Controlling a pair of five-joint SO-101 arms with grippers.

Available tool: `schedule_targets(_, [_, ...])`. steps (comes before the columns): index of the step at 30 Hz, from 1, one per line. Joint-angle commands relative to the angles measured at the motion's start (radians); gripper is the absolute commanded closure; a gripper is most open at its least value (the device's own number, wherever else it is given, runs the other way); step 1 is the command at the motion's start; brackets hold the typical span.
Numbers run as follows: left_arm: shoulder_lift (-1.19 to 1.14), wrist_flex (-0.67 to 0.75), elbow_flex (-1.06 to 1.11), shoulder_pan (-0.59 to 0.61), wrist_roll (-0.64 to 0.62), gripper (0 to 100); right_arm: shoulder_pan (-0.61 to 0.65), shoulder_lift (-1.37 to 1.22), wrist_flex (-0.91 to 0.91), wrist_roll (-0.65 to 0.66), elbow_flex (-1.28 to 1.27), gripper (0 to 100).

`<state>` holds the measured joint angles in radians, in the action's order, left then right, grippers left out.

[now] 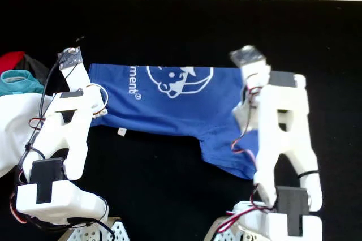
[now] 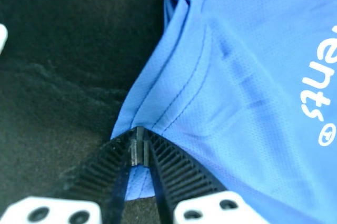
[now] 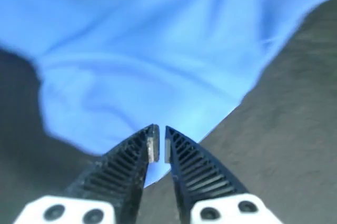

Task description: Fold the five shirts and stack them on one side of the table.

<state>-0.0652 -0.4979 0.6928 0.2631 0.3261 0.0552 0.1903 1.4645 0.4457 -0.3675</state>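
Note:
A blue shirt with white print lies spread across the middle of the black table. My left gripper is at the shirt's left edge. In the left wrist view the left gripper is shut on a hemmed corner of the blue shirt. My right gripper is at the shirt's right side, above a hanging sleeve. In the right wrist view the right gripper hovers over the edge of the blue shirt with only a narrow gap between its tips.
More shirts are heaped at the table's left edge: a white one, a teal one, a red one and a dark one behind. Bare black cloth lies in front of the blue shirt and along the back.

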Motion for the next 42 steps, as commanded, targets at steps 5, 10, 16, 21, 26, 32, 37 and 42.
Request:
schedule_targets(5, [0.005, 0.029, -0.005, -0.004, -0.006, 99, 0.013, 0.053, -0.074, 0.077, -0.101, 90.1])
schedule_targets(10, [0.005, 0.029, -0.005, -0.004, -0.006, 99, -0.16, 0.048, -0.38, 0.077, -0.064, 90.1])
schedule_targets(16, [0.005, 0.029, -0.005, -0.004, -0.006, 99, -0.269, -0.145, -0.521, -0.089, 0.162, 90.1])
schedule_targets(21, [0.004, 0.029, -0.005, -0.004, -0.006, 99, -0.197, -0.41, -0.328, -0.126, 0.516, 90.1])
schedule_targets(26, [0.004, 0.029, -0.005, -0.004, -0.006, 99, -0.093, -0.654, -0.214, -0.127, 0.783, 90.1])
schedule_targets(32, [0.004, 0.029, -0.005, -0.004, -0.006, 99, -0.104, -0.995, -0.214, -0.127, 1.072, 90.1])
schedule_targets(37, [0.004, 0.029, -0.005, -0.004, -0.006, 99, -0.159, -1.196, -0.157, -0.127, 1.386, 90.1])
schedule_targets(42, [0.004, 0.029, -0.005, -0.004, -0.006, 99, -0.151, -1.239, 0.061, -0.127, 1.666, 90.1])
